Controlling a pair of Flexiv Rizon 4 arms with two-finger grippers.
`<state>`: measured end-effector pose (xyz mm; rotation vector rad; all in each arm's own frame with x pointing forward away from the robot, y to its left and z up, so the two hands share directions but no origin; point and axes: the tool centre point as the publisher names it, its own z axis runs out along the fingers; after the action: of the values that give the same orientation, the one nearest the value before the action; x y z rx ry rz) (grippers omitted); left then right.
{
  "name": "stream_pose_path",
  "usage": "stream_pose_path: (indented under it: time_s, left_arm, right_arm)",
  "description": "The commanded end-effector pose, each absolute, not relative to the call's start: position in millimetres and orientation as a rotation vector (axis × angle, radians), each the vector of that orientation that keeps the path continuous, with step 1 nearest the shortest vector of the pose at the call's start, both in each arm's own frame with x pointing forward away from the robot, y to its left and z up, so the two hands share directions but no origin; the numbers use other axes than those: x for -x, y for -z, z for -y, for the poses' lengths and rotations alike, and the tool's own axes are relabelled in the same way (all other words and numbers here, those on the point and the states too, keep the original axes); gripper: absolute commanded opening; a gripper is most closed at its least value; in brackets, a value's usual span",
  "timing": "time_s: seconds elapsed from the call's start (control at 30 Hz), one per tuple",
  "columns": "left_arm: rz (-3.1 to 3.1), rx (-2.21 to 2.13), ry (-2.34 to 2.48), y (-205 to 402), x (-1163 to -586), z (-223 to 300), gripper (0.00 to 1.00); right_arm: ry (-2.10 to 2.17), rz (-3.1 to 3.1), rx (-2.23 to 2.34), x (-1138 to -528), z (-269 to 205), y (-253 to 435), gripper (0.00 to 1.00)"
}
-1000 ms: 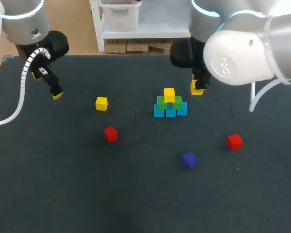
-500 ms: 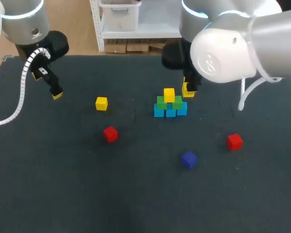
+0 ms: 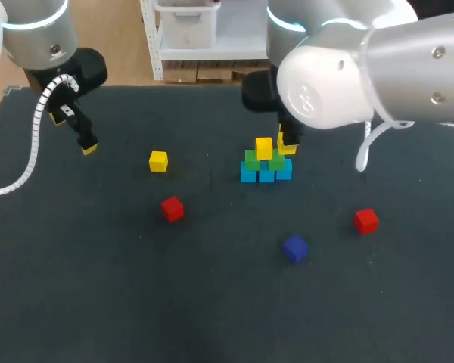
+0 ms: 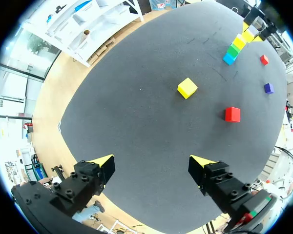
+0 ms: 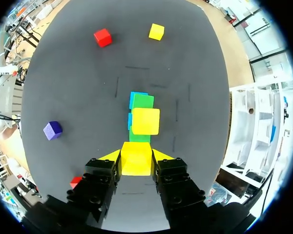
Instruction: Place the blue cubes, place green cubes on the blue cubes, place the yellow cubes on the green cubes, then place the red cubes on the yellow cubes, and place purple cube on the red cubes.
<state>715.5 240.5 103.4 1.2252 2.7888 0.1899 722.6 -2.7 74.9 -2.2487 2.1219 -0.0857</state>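
A pyramid stands mid-table: blue cubes [image 3: 265, 173] at the base, green cubes [image 3: 261, 159] on them and one yellow cube [image 3: 263, 147] on top. My right gripper [image 3: 287, 144] is shut on a second yellow cube [image 5: 136, 158], held just right of that top yellow cube [image 5: 145, 121] and above the green ones. A loose yellow cube [image 3: 158, 161], two red cubes [image 3: 172, 208] [image 3: 365, 220] and the purple cube [image 3: 294, 247] lie on the mat. My left gripper [image 4: 151, 168] hangs open and empty at the far left [image 3: 88, 146].
The dark mat [image 3: 98, 287] covers the whole table. The loose cubes are spread well apart left, front and right of the pyramid.
My right arm has carried its yellow cube leftward, from right of the pyramid to right beside the top yellow cube. The left arm has not moved.
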Motion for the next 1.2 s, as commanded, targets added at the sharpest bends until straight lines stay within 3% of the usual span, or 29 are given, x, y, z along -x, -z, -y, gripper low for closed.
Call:
stream_pose_path:
  time_s: [0.03, 1.2]
  left_arm:
    - [-2.792, -1.224, -0.192, -104.0, -715.9, -240.3, 1.0]
    - [-2.792, -1.224, -0.192, -104.0, -715.9, -240.3, 1.0]
  right_arm:
    - [0.082, -2.145, 2.262, -727.9, -2.3, -73.0, 0.0]
    - [0.123, -2.191, 2.279, -734.9, -6.4, -59.5, 0.0]
